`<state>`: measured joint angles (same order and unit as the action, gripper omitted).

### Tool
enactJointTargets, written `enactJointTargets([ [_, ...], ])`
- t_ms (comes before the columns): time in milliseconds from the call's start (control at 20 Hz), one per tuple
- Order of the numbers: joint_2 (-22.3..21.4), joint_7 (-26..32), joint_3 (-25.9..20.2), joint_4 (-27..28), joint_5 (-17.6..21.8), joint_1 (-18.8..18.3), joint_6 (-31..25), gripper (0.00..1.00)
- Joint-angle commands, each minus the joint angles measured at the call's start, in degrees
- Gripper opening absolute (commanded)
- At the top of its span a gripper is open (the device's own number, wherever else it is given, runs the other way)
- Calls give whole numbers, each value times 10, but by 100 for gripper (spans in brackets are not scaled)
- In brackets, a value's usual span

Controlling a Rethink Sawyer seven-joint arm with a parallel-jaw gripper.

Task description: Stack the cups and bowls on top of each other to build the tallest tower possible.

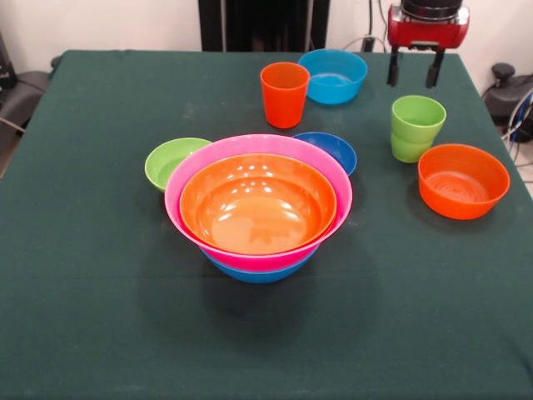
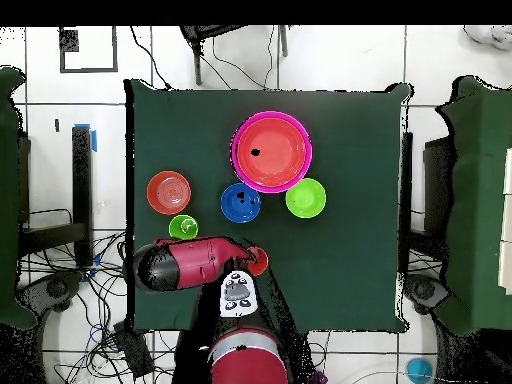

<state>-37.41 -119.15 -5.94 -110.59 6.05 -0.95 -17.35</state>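
The tower (image 1: pixel 258 208) stands mid-table: an orange bowl nested in a pink bowl on a blue bowl, also seen as the tower (image 2: pixel 271 151) from above. Around it sit a lime green bowl (image 1: pixel 171 161), a dark blue bowl (image 1: pixel 333 150), an orange cup (image 1: pixel 284 93), a light blue bowl (image 1: pixel 333 75), a small orange bowl (image 1: pixel 463 180) and two lime green cups (image 1: pixel 416 127), one nested in the other. My gripper (image 1: pixel 414 71) hangs open and empty above the far right of the table, behind the green cups and right of the light blue bowl.
In the overhead view my red arm (image 2: pixel 190 263) lies across the table's bottom left, hiding the light blue bowl and part of the orange cup (image 2: pixel 258 262). Green cloth covers the table (image 1: pixel 100 317). Cables and chairs ring it.
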Motion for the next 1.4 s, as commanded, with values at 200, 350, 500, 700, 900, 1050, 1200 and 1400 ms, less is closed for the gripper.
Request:
enactJointTargets([
  [200, 12, -76, 26, 35, -20, 24, -57, 100],
  [350, 21, -71, 32, 42, -19, 25, -54, 100],
  [500, 37, -67, 34, 51, -17, 22, -41, 100],
  [700, 44, -68, 32, 51, -20, 20, -30, 100],
  [900, 61, -72, 31, 58, -24, 23, -15, 100],
  [1050, 75, -70, 30, 63, -21, 24, -2, 100],
  [1200, 96, -74, 34, 66, -14, 25, 25, 100],
  [1400, 106, -76, 33, 63, -12, 18, 50, 100],
])
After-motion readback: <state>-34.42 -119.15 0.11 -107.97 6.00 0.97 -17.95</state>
